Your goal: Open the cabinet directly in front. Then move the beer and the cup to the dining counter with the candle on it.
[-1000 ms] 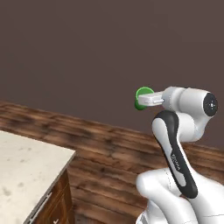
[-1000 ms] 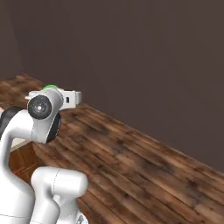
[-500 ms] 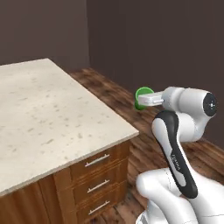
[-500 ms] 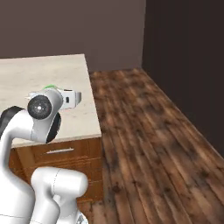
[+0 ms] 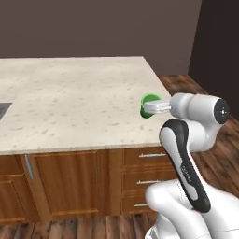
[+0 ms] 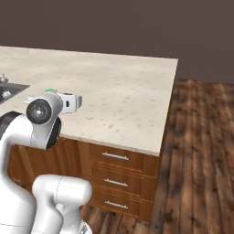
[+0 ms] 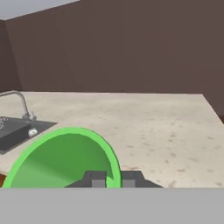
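My pincer (image 7: 113,178) was clamped on the rim of the green cup (image 7: 65,159), its two dark fingertips (image 7: 97,179) pinched close with the rim's wall between them, as seen in the hand view. I carried the cup in the air at the near edge of the beige speckled table (image 5: 79,100), above its front right part and not touching the stone. In the left base view the cup (image 5: 149,105) showed as a green rim just past the white end of my pincer (image 5: 150,108), my arm bent up from the lower right. In the right base view only a sliver of the cup (image 6: 50,91) peeked above my wrist, with the table (image 6: 132,91) stretching away behind it.

The table stood over brown wooden cabinets, with a stack of drawers (image 6: 116,180) bearing short horizontal metal handles under its corner. A sink (image 7: 15,131) with a curved tap (image 7: 19,103) was set into the table's far left in the hand view. A dark wooden plank floor (image 6: 201,155) ran along the table's right side, below a plain dark wall (image 5: 93,28).
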